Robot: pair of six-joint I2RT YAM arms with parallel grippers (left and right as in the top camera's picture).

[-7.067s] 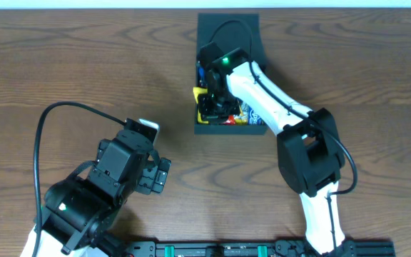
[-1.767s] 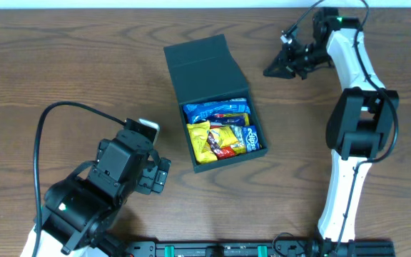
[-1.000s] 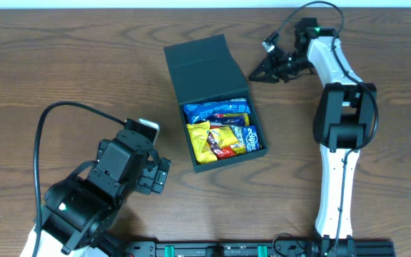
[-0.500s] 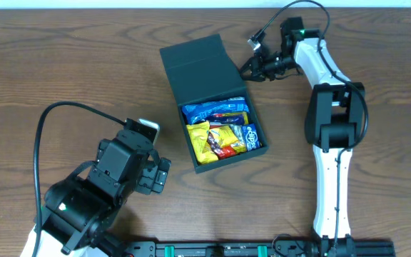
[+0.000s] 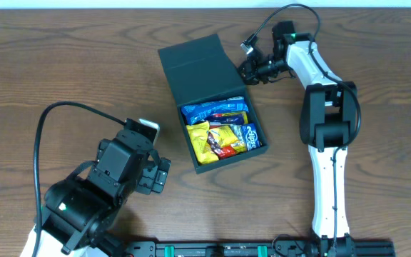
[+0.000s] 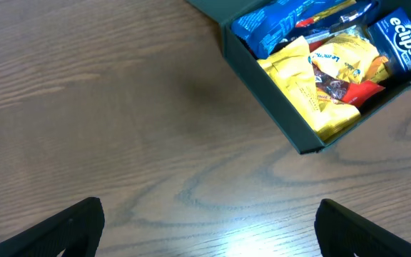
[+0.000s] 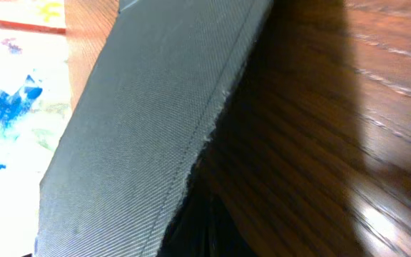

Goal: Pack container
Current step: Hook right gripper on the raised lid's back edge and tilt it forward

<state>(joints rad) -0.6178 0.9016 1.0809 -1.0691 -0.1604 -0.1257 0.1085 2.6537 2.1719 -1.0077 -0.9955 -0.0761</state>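
A brown wood-grain table (image 5: 63, 64) fills the view.

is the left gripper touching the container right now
Apart. The left wrist view shows bare table between the open left gripper and the container, whose near wall sits well beyond the fingertips.

Bright, even overhead light; soft glare on the table (image 6: 220, 232); deep shadow beside the container (image 7: 141, 128).
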